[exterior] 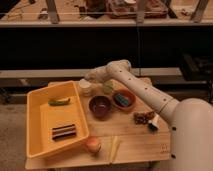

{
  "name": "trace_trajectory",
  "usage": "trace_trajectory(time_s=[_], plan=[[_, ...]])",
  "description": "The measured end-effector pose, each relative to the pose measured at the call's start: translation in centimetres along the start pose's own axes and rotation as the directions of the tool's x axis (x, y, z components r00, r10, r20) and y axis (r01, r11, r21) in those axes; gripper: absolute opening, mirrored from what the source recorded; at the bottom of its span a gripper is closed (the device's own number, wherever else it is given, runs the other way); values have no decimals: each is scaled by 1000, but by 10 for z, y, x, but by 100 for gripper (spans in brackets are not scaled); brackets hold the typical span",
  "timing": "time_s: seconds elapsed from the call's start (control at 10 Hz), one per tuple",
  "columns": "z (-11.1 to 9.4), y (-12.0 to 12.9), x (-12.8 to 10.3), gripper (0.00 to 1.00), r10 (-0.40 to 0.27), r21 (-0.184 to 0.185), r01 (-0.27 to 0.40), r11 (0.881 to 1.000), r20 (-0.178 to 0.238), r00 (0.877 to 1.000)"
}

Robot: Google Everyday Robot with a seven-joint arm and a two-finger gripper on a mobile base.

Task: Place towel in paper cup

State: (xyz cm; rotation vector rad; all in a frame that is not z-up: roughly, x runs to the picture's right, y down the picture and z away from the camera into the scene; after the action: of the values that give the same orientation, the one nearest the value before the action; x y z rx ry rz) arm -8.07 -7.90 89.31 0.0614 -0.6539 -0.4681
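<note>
Pincer (92,78) closed above paper cup (86,90); teal sponge (121,100) in brown bowl (132,96).

You have a matt wooden table (135,142), a glossy yellow plastic tub (42,117), and the gripper (91,77) just above the matt paper cup (85,89).

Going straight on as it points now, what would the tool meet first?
Probably the short white paper cup: the shut tool hangs just above it near the back of the wooden table, pointing down and left. Depth is unclear, so it could pass behind the cup.
</note>
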Motion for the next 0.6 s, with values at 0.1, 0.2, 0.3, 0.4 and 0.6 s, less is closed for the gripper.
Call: trace_trajectory(time_s=[0.1, 0.2, 0.3, 0.4, 0.6], plan=[[3, -3, 0, 0, -4, 5, 4, 1000, 5, 1000], [7, -7, -1, 0, -12, 10, 12, 1000, 12, 1000], [10, -10, -1, 0, -17, 12, 17, 1000, 18, 1000], [14, -12, -2, 0, -21, 12, 21, 1000, 24, 999], [23, -15, -5, 0, -29, 5, 28, 1000, 38, 999]])
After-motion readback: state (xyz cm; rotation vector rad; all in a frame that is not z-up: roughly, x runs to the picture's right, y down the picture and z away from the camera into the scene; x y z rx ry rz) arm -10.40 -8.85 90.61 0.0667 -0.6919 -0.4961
